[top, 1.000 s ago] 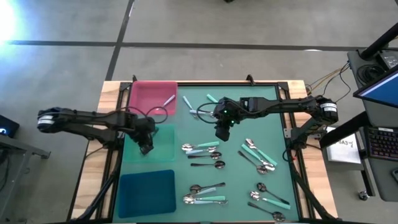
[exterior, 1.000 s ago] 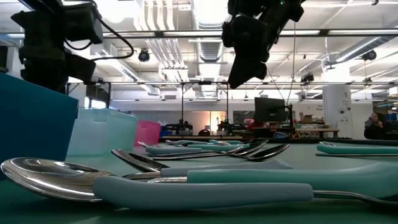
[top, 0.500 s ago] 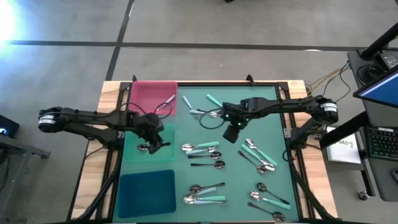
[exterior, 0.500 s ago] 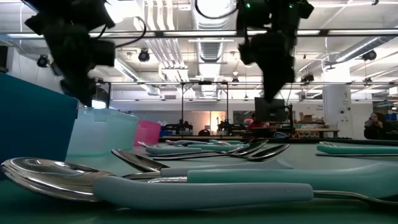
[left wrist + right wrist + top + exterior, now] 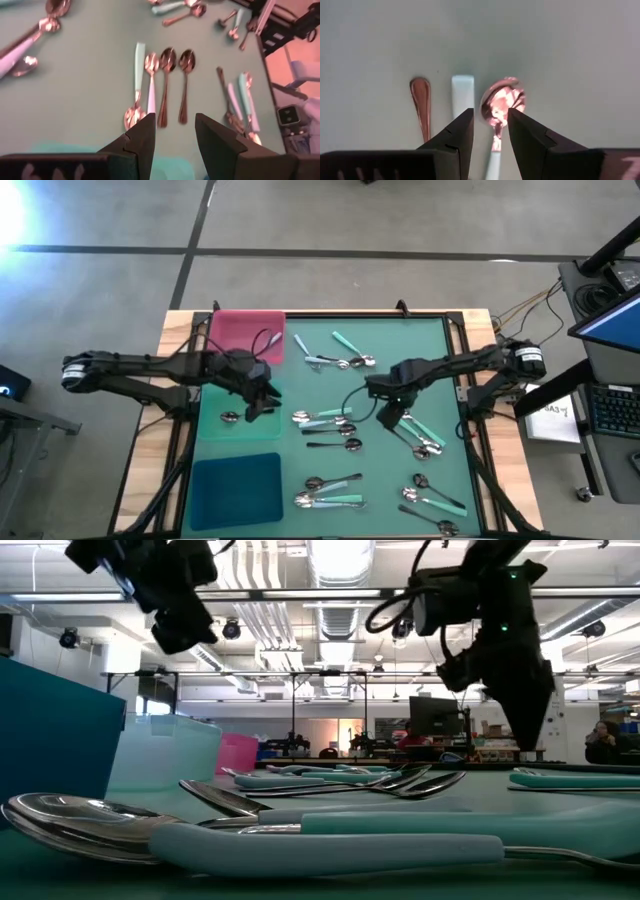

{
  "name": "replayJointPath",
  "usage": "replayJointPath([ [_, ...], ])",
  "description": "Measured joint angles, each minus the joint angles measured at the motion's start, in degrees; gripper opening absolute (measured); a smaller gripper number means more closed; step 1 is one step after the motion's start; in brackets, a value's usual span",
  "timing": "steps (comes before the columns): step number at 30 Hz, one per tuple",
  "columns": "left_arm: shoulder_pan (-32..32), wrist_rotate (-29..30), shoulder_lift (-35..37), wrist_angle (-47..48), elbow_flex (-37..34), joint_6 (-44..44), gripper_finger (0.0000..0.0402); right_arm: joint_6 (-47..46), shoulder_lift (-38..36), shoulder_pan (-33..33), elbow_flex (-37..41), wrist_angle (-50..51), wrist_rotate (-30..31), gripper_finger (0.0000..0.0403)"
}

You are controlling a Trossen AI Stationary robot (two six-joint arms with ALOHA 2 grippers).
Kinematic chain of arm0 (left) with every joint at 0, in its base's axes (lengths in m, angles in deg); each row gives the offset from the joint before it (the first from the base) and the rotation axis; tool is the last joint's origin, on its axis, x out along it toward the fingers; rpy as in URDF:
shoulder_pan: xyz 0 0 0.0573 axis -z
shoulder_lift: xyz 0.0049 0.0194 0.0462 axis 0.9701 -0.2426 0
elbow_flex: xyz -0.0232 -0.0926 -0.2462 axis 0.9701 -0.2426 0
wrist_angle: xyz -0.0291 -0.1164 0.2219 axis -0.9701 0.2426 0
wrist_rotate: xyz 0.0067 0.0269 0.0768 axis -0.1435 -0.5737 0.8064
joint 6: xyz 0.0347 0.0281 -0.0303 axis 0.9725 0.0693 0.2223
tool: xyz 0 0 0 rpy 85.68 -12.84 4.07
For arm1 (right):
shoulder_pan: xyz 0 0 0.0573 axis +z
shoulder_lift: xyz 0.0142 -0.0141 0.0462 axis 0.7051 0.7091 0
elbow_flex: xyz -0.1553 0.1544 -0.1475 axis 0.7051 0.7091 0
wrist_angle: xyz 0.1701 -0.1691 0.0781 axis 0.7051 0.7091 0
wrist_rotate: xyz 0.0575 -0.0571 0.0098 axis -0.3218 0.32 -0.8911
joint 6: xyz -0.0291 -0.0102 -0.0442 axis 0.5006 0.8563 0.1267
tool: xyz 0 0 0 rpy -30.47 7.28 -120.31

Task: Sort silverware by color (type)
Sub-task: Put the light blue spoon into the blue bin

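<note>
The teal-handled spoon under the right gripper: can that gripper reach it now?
Probably yes. The right gripper hangs open directly over the teal-handled spoon, with nothing between them.

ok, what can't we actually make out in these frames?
- Blue tray inside: low view sees only its wall.
- Item in the pink tray: too small in the high view to tell its type.
- Part of the spoon bowl's edge: hidden behind the right claw in its wrist view.
</note>
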Motion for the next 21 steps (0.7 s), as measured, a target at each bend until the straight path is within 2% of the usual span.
replayJointPath([
  [16,0.7,0.0,0.0,1.2,3.7,2.0,0.0123,-9.8,0.0,8.9,3.0,-4.5,0.5,0.0111],
  [21,0.7,0.0,-0.1,1.5,3.5,2.3,0.0123,-11.9,0.0,9.8,5.2,-9.8,0.5,0.0110],
])
